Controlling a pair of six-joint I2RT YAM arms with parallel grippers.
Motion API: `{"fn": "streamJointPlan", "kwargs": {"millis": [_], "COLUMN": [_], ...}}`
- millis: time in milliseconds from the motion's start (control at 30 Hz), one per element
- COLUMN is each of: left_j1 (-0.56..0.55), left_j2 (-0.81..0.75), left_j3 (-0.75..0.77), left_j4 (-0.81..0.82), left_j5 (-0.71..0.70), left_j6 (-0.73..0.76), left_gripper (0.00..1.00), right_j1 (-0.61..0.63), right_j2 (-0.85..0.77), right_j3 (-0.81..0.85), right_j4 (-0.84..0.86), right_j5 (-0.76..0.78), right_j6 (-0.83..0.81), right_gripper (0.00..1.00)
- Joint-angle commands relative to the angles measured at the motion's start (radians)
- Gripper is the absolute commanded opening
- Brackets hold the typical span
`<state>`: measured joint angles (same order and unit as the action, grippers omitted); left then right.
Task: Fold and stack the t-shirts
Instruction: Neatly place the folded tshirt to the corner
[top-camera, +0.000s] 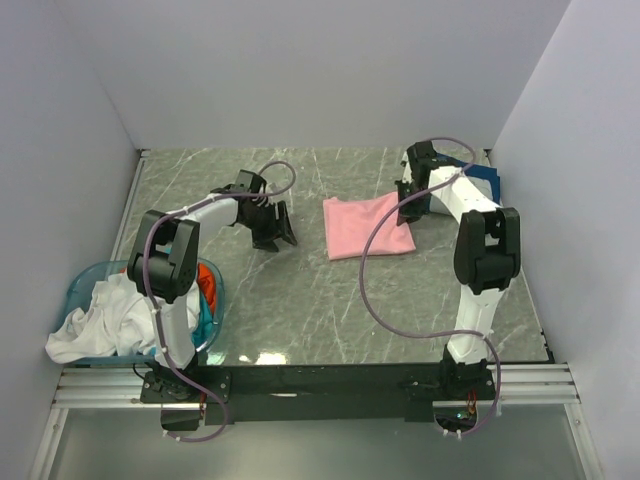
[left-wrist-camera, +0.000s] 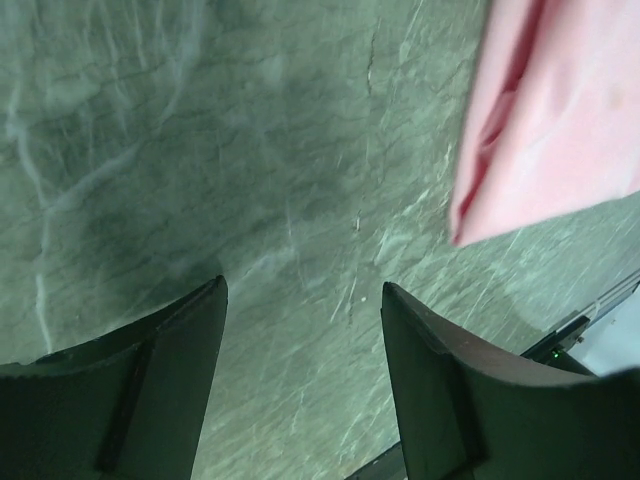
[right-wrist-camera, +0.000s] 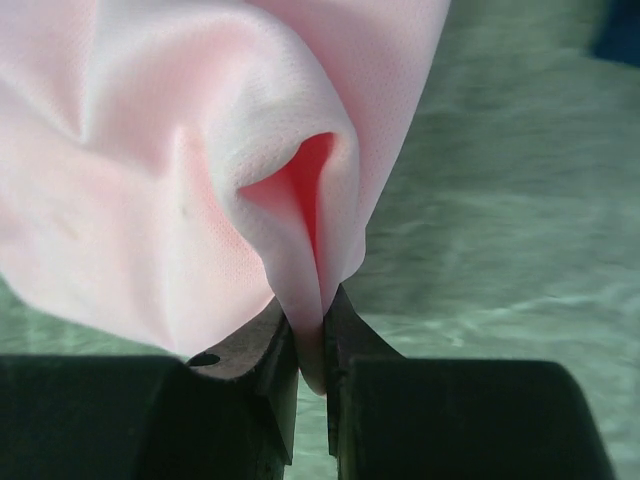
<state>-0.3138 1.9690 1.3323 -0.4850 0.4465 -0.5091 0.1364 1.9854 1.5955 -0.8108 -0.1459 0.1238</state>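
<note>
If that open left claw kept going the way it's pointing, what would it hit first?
Probably the bare marble tabletop: in its wrist view the left gripper points down at stone, with the pink t-shirt off to one side of that line. Its height above it is unclear.

We see the pink tee (top-camera: 365, 225) folded flat mid-table, its right edge pinched up into a fold; a white tee (top-camera: 95, 330) lies crumpled near left, an orange tee (top-camera: 207, 279) bunched beside it.

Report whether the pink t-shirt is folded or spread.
Folded: the pink t-shirt lies as a compact rectangle, no sleeves showing; the right gripper pinches its edge.
</note>
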Motion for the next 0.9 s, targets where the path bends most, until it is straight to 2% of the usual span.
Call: {"fn": "streamJointPlan", "kwargs": {"millis": [0, 233, 700, 867], "left_j1": [0.004, 0.009, 0.010, 0.010], "left_j2": [-0.059, -0.078, -0.099, -0.108], "left_j3": [-0.018, -0.045, -0.096, -0.117], "left_j4": [0.002, 0.011, 0.039, 0.072], "left_j5": [-0.009, -0.008, -0.019, -0.014], "left_j6": [0.017, 0.004, -0.022, -0.049], "left_gripper": [0.69, 0.69, 0.69, 0.69], "right_j1": [-0.029, -0.084, -0.101, -0.126], "right_j2": [0.025, 0.087, 0.236, 0.250], "right_j3": [0.098, 0.259, 0.524, 0.581], "right_j4": [-0.091, -0.136, -0.139, -0.126], "right_j5": [0.144, 0.308, 0.638, 0.648], "right_j6": [-0.055, -0.052, -0.082, -0.093], "right_gripper": [0.00, 0.00, 0.00, 0.00]}}
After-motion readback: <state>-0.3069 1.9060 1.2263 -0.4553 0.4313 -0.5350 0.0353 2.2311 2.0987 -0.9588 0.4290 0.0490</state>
